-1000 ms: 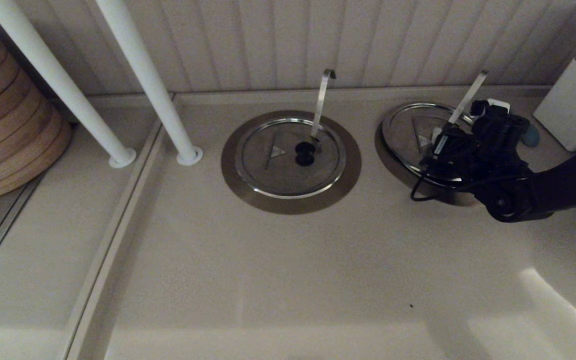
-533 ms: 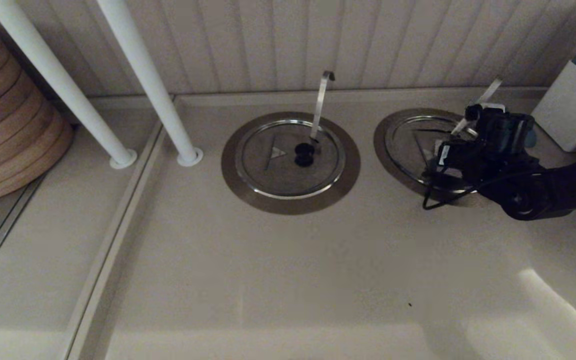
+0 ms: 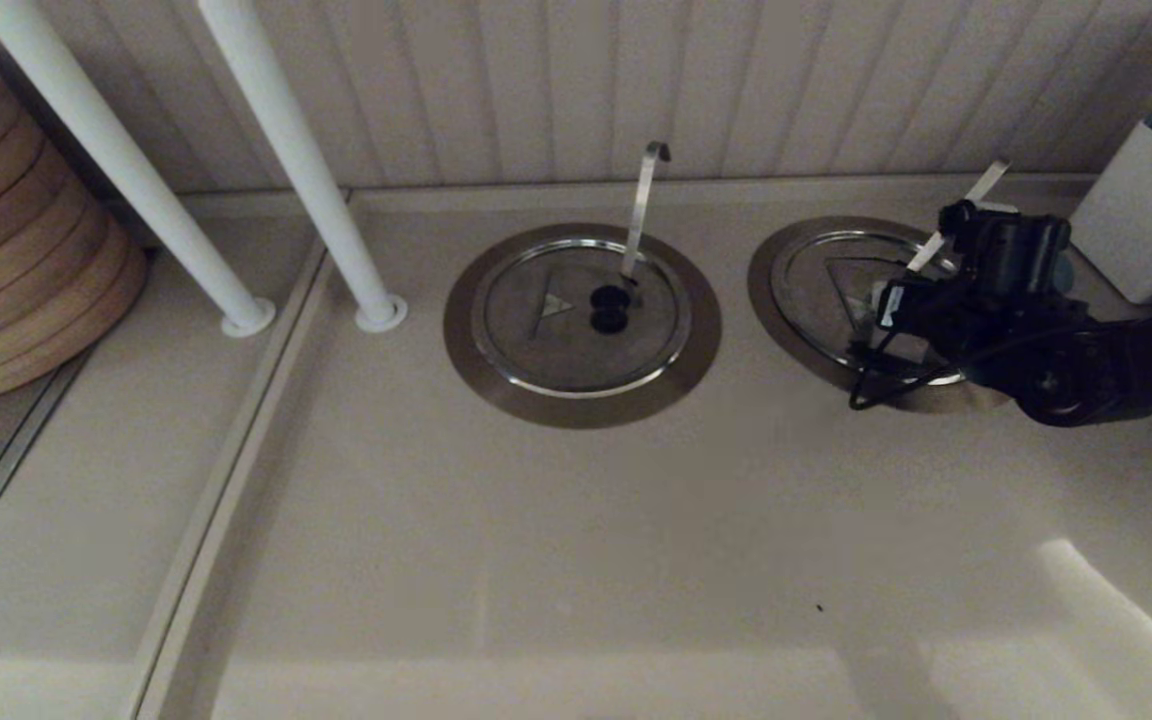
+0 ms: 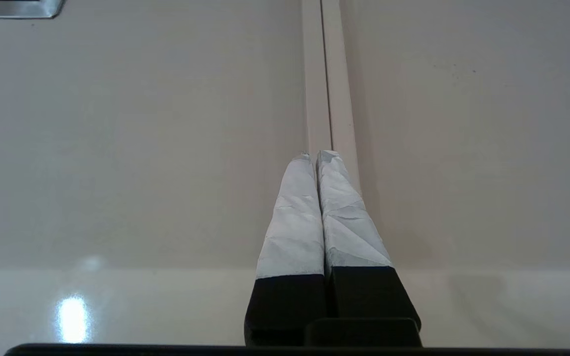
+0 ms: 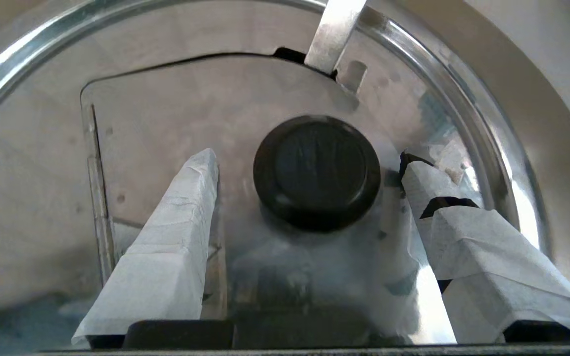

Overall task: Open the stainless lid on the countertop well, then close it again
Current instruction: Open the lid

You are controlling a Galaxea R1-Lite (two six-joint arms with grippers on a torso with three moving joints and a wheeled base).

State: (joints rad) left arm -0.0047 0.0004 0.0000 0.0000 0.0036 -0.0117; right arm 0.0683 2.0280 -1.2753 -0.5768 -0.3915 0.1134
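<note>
Two lidded wells sit side by side on your countertop [image 3: 576,540]. The stainless lid [image 3: 826,285] lies flat in the countertop well [image 3: 764,290], at about 2 o'clock in the head view, with its thin straight ladle handle [image 3: 984,184] slanting out toward 1 o'clock.

Your right gripper [image 5: 309,170] hangs directly over that lid, fingers spread apart. In the right wrist view each taped finger [image 5: 166,247] stands clear to one side of the black knob [image 5: 317,170], neither touching it. The knob sits between them, ungripped. The ladle handle [image 5: 334,32] comes up through a notch at the lid's edge just beyond the knob, close to the gripper's line of approach. The right arm's black body covers the near right part of the lid and collar from the head camera.

The twin lid [image 3: 581,315], with its upright hook-tipped handle [image 3: 644,205], sits near 12 o'clock, well apart from the gripper. Two white posts [image 3: 296,160] stand at 11 o'clock, and a stack of bamboo steamers [image 3: 16,230] sits at 9 to 10 o'clock. A white box [image 3: 1136,220] stands at 3 o'clock, just beyond the right arm.

Your left gripper [image 4: 314,160] is parked off to the side, fingers pressed together on nothing, above a seam [image 4: 322,74] in the counter.
</note>
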